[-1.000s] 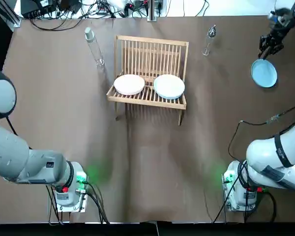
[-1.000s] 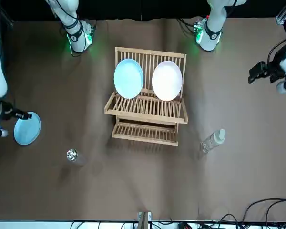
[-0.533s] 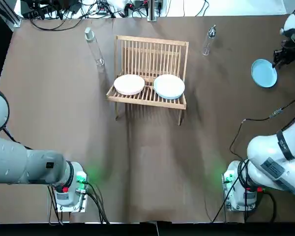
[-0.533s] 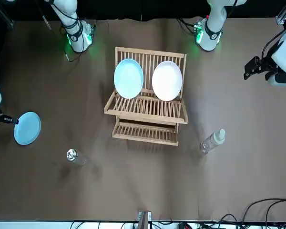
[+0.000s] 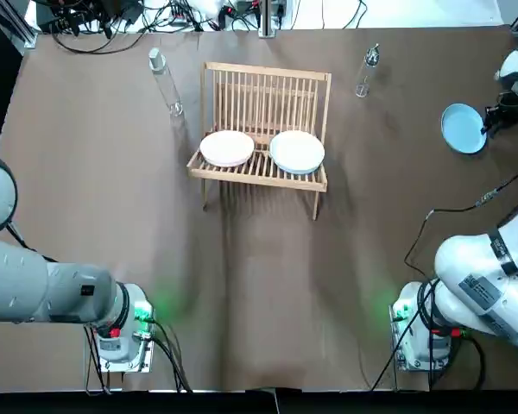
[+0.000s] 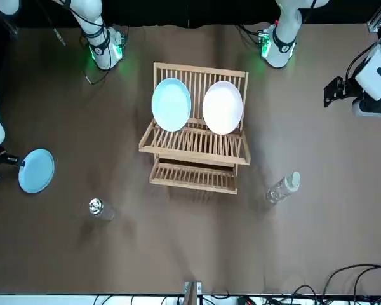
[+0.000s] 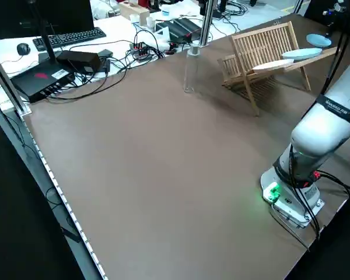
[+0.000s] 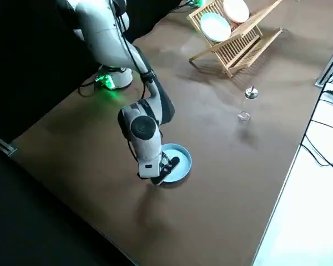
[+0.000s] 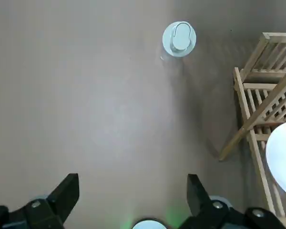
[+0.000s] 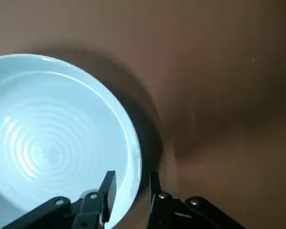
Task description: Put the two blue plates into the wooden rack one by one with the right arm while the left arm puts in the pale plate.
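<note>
- While you look over the wooden rack, you can count two of the three plates as done. One blue plate leans in the slots on the robot's right half. The pale plate leans just beside it on the left half, and the two do not touch.
- What you have left is the second blue plate. It lies flat and empty on the worktop at the robot's far right, well apart from the rack.
- Your right gripper is down at that plate's rim. Its fingers are parted astride the edge, one over the plate and one outside it (I judge the pinch not yet made, since the plate sits flat).
- Your left gripper hangs over bare worktop on the robot's left of the rack, with its fingers spread wide and holding nothing. Its share looks finished.
- You can see that the rack's lower tier holds nothing.
</note>
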Available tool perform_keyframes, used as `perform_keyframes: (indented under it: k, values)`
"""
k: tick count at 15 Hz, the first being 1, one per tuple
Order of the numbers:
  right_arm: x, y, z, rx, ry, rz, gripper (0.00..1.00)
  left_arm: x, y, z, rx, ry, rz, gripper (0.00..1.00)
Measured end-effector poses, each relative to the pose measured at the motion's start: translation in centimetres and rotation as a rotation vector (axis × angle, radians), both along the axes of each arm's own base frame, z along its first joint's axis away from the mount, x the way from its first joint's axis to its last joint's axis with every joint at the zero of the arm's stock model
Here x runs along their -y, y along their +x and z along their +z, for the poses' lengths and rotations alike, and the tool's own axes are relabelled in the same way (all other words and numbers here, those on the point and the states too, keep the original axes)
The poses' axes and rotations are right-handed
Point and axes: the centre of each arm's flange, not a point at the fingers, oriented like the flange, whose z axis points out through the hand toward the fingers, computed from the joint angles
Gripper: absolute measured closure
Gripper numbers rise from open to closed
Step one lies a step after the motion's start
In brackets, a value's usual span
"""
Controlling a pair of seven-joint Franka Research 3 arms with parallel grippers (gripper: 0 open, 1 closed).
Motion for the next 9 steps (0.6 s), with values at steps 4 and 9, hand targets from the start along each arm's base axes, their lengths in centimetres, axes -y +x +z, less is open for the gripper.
perform_keyframes:
  k: [4,9]
  values:
    - [0.1,0.5,-1.5,0.041,-0.018,0.005,0.66,0.5,0.0,0.0,0.005,0.000,-0.009,0.00]
    - [0.0,0.8,-1.2,0.040,-0.013,0.026,0.94,0.8,0.2,0.2,0.022,-0.002,-0.016,0.00]
